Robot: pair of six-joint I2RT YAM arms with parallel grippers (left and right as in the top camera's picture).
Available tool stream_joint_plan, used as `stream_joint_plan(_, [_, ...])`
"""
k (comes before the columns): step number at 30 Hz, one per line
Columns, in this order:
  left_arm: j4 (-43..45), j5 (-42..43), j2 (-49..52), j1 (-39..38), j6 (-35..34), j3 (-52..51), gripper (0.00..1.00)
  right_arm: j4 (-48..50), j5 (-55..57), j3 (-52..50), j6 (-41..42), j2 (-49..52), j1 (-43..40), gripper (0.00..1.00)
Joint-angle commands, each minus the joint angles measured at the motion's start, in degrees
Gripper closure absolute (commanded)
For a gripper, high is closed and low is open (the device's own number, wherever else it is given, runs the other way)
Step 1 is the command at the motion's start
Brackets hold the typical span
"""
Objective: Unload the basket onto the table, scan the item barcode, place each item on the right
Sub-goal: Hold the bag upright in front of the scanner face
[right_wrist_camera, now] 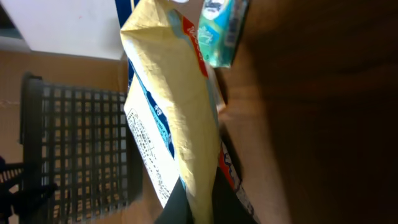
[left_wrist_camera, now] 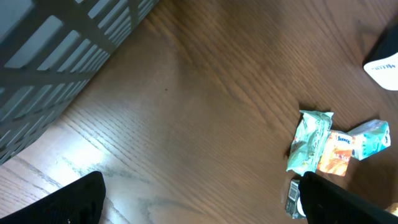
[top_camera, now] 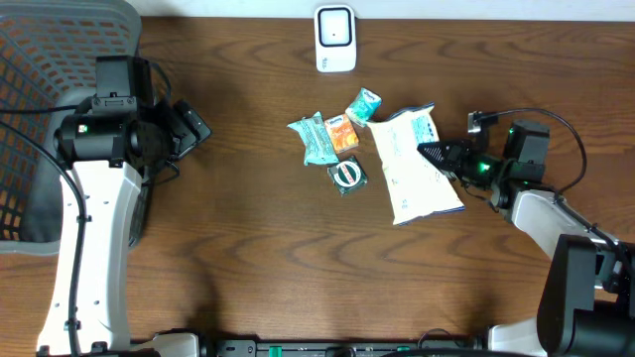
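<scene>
Listing items on the wooden table (top_camera: 248,258), as seen from overhead and from both wrists.

1. White bag (top_camera: 417,164): the largest item, right of centre, with blue and red print near its top corner. Its right edge is caught in the right gripper. The right wrist view shows the bag (right_wrist_camera: 174,93) edge-on, rising from between the fingers, one face pale yellow, the other white with fine print. Whether it is clear of the table cannot be told.

2. Right gripper (top_camera: 437,156): jaws closed tight on the edge of the white bag, pointing toward the table's centre.

3. Left gripper (top_camera: 193,127): at the left of the table beside the basket, jaws spread as wide as they go, nothing between them. In its own wrist view, the two dark fingers (left_wrist_camera: 68,202) stand at the bottom corners with bare wood between.

4. Scanner (top_camera: 335,38): small white unit at the far edge of the table, apart from the bag and beyond the cluster of packets.

5. Teal packet (top_camera: 317,139): leftmost of the cluster, touching the orange packet.

6. Orange packet (top_camera: 343,137): between the teal packet and the bag.

7. Small teal carton (top_camera: 363,104): just beside the bag's upper left corner.

8. Dark round-marked packet (top_camera: 347,176): nearest item of the cluster, just beside the bag's left edge.

9. Grey mesh basket (top_camera: 40,119): at the far left, well apart from the packets.
</scene>
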Motion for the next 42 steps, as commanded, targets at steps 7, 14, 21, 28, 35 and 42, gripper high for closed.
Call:
stream_joint_plan(7, [0.0, -0.7, 0.0, 0.3, -0.1, -0.1, 0.02, 33.1, -5.7, 0.5, 23.3, -0.2, 2.1, 0.98])
stream_joint_plan(14, [0.0, -0.7, 0.1, 0.3, 0.0, -0.1, 0.02, 47.5, 1.9, 4.0, 42.3, -0.2, 4.9, 0.99])
stream_joint_plan(21, [0.0, -0.7, 0.1, 0.3, 0.0, -0.1, 0.02, 47.4, 8.2, 5.1, 61.8, -0.2, 9.1, 0.99])
stream_joint_plan(28, [0.0, -0.7, 0.1, 0.3, -0.1, -0.1, 0.02, 47.4, 7.1, 5.1, 65.4, -0.2, 11.0, 0.99])
stream_joint_plan(35, [0.0, -0.7, 0.1, 0.3, -0.1, -0.1, 0.02, 46.8, 6.7, 5.1, 65.1, -0.2, 11.0, 0.99])
stream_joint_plan(42, [0.0, -0.7, 0.1, 0.3, -0.1, -0.1, 0.02, 46.7, 6.3, 5.0, 65.1, -0.2, 11.7, 0.99])
